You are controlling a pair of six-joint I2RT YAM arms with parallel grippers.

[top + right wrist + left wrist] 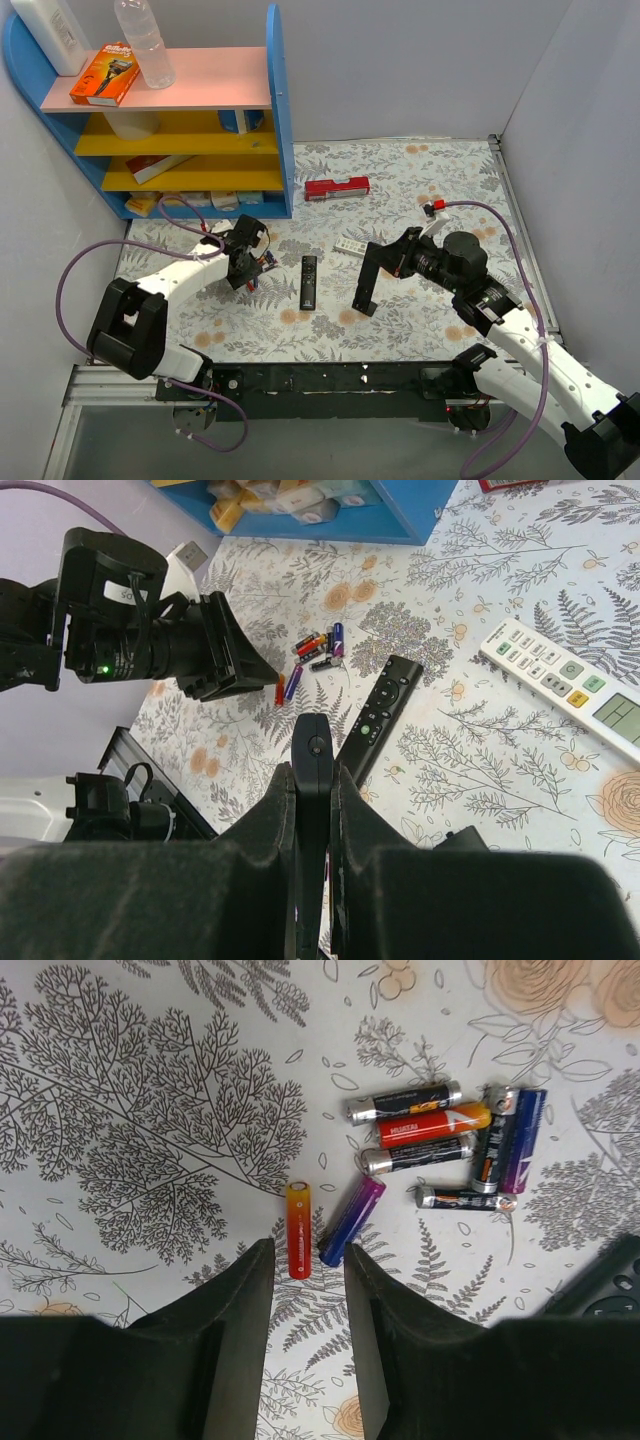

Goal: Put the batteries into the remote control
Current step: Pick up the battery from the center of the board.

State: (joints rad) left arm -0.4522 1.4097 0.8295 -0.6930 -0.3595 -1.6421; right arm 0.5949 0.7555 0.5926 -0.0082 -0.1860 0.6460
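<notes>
On the fern-printed tablecloth [440,190], the left gripper [308,1256] hangs with jaws apart just over the loose batteries [440,1140], while the right gripper [312,776] clamps the black remote control [366,290] near a slimmer remote [309,282].

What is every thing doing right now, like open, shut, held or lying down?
left hand, open, holding nothing.
right hand, shut on the remote control.
remote control, gripped, standing nearly on end.
batteries, loose, lying flat in a bunch.
slim black remote, lying flat, buttons up.
white remote, lying flat, buttons up.
</notes>
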